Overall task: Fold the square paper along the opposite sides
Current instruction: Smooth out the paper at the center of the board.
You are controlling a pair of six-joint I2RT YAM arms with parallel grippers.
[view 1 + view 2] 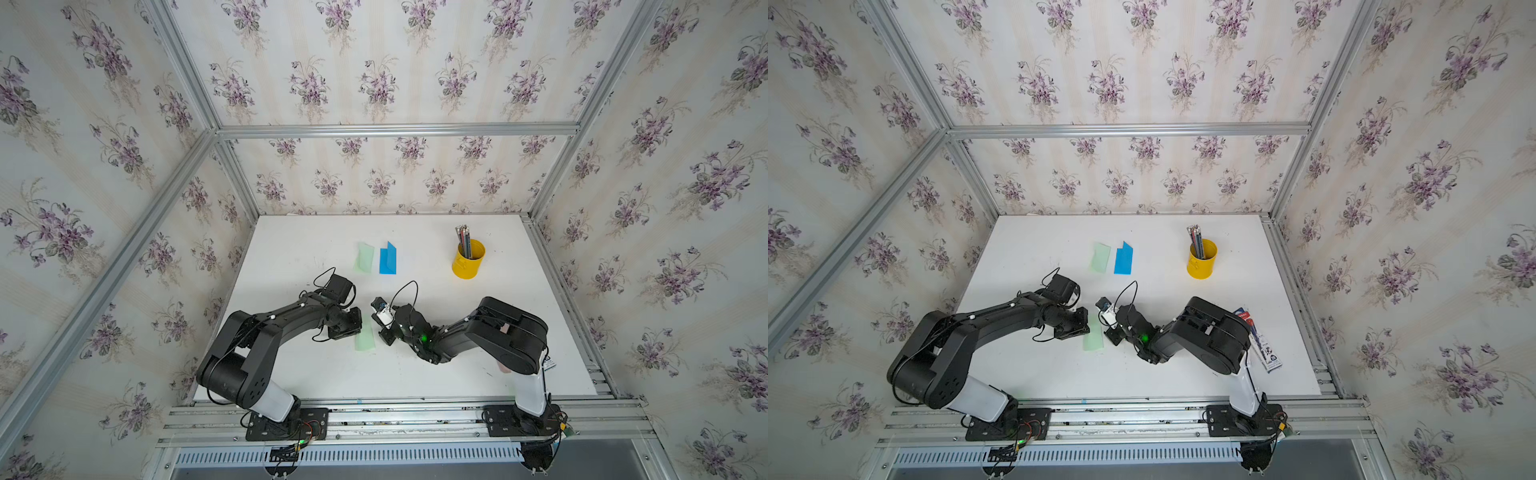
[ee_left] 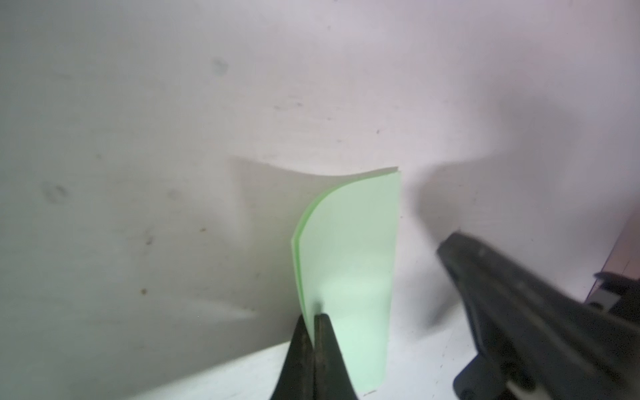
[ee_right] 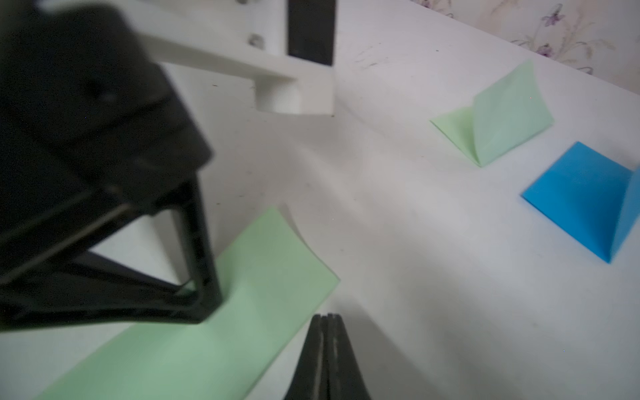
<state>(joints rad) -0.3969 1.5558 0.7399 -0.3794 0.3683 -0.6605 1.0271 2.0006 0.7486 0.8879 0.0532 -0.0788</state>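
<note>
Closest of all is the metal rail (image 1: 395, 411) at the near edge of the white bench (image 1: 291, 374), where the two black arms are bolted down. Both arms bend in toward the middle of the bench and almost meet.

Between them lies the green paper (image 1: 365, 340). It is folded in half into a long strip, and both top views show it on the bench. The left pincer (image 2: 314, 332) is clenched on one long edge of the paper, with the two layers pinched between its tips. The far end of the strip curls up a little off the bench. The right pincer (image 3: 325, 329) is clenched too, but it holds nothing. Its tips sit just beside the other long edge of the paper.

Farther back, well apart from the arms, lie a second green paper (image 1: 364, 257) and a blue paper (image 1: 387, 261), side by side. Each is folded, with one flap standing up. To their right stands a yellow cup (image 1: 468, 261) with pencils (image 1: 463, 239) in it. Behind the bench is a wall (image 1: 395, 174) with purple flowers.
</note>
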